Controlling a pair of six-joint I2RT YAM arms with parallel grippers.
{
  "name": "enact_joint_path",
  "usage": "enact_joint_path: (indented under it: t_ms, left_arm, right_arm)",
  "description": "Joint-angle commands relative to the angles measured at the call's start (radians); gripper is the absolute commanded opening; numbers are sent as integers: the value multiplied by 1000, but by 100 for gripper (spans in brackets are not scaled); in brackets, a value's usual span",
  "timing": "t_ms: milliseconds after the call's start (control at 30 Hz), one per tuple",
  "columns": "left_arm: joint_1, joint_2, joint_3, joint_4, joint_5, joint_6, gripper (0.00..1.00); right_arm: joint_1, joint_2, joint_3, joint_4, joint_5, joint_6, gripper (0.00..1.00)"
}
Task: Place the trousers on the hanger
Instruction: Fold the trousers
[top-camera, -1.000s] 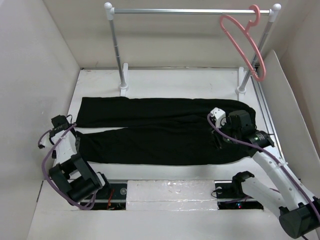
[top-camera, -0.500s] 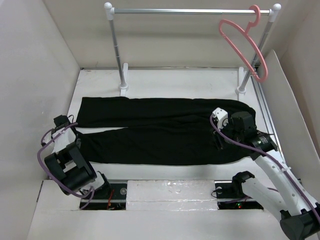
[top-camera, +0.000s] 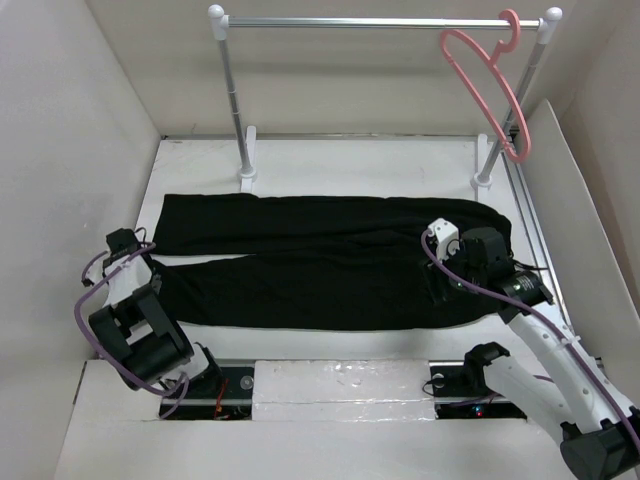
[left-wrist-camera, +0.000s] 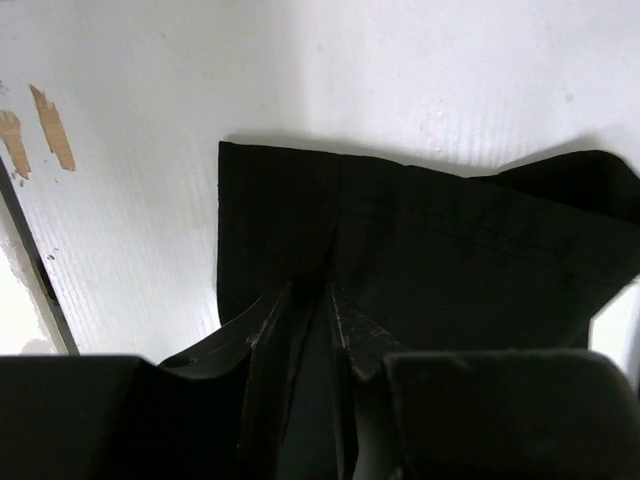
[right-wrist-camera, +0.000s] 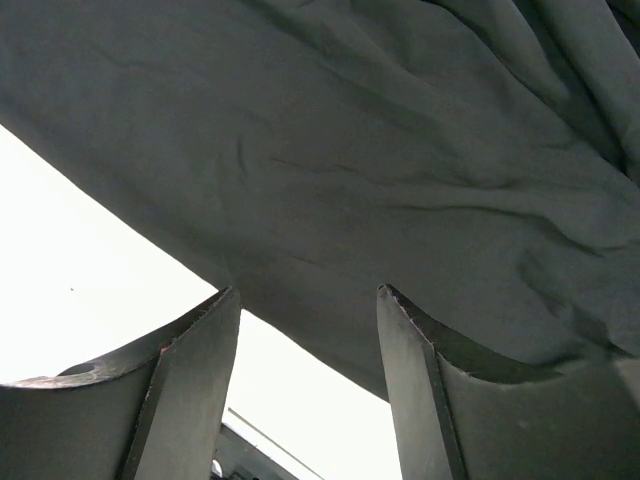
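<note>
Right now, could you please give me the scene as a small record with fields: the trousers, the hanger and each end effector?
trousers: spread flat on the table, legs pointing left, waist at right
hanger: hooked on the rail, right end, nothing on it
left end effector: shut on a leg cuff of the trousers
right end effector: open, at the near edge of the waist end, holding nothing

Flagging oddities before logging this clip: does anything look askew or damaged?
The pink hanger hangs slanted at the right end of the rail; brown scuffs mark the table. The trousers lie flat.
</note>
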Motion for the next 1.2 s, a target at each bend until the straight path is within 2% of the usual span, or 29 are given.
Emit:
enact_joint_path:
  t_ms: [0,167,267,400,567,667,767,900,1100,1167]
  left_arm:
    - [2,40,-1,-17,6,12,17]
    - [-7,54,-10,-16,6,3,18]
    - [-7,58,-9,-13,15,8,17]
    - [-7,37,3,0,46,35,0]
    - [-7,-59,29,13,101,41,0]
    - [-16,-162,74,17,126,31,0]
    - [-68,-176,164,-39,86,14,0]
    - [-90,-247,180,-39,98,-5,0]
    - [-148,-334,213,-22,89,-9,0]
    - [-178,-362,230,-20,93,-23,0]
  right_arm:
    - [7,2,41,24,33,11,62]
    - [7,10,56,16,54,8,63]
    - [7,16,52,19,54,17,71]
    - [-4,17,39,24,48,31,80]
    - [-42,23,32,26,38,38,89]
    - [-62,25,41,26,31,37,89]
    - [-62,39,43,21,33,37,90]
    - [-71,54,24,-19,57,64,92]
    - [-145,74,-8,-112,278,262,87]
    - [-233,123,-7,-108,262,302,86]
